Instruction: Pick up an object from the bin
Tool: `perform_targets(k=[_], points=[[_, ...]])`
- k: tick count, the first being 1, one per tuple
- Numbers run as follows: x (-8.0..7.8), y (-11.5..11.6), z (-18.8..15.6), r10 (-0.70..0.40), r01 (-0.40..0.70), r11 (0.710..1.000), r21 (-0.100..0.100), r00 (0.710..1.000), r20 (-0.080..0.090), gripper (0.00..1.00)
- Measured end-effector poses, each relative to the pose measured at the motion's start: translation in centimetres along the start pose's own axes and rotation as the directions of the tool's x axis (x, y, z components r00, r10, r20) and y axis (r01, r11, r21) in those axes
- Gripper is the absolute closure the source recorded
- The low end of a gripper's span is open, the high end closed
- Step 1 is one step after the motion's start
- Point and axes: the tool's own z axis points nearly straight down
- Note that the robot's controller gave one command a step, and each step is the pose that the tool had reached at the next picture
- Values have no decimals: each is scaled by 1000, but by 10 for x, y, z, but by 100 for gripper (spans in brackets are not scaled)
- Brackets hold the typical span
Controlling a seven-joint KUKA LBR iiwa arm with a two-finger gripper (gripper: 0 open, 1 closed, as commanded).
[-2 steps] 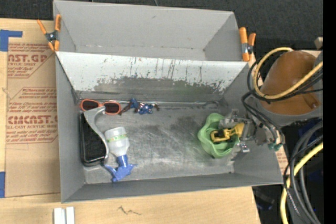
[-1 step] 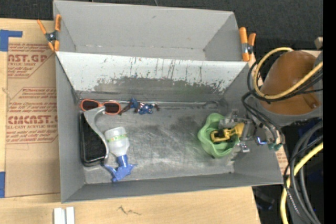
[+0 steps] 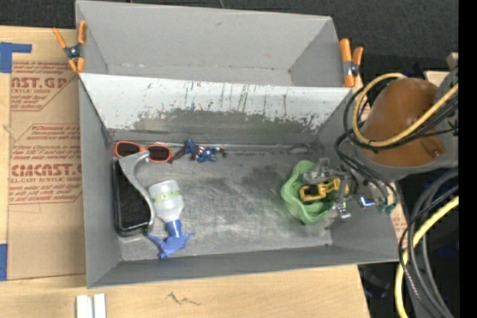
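A: Grey metal bin [image 3: 216,56] first. Where is the arm [image 3: 402,123]?
B: It reaches in from the right, with its jaws down on a crumpled green thing [image 3: 295,199] in the bin's near right corner. Whether they are open or closed cannot be told.
A: And elsewhere?
B: A black case [image 3: 130,206] lies along the left wall, with red sunglasses [image 3: 145,151] behind it, a white bottle [image 3: 167,199] beside it, and a small blue piece [image 3: 203,153] by the back wall.

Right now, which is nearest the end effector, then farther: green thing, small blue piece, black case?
1. Green thing, right side, at the end effector.
2. Small blue piece, by back wall.
3. Black case, far left.
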Motion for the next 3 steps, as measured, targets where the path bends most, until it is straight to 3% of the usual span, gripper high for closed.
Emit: perform_targets(k=[1, 2, 3], points=[[4, 5, 39, 46, -46, 999, -4, 999, 20, 100], [4, 5, 39, 46, -46, 999, -4, 999, 21, 100], [3, 20, -69, 64, -64, 998, -3, 998, -7, 100]])
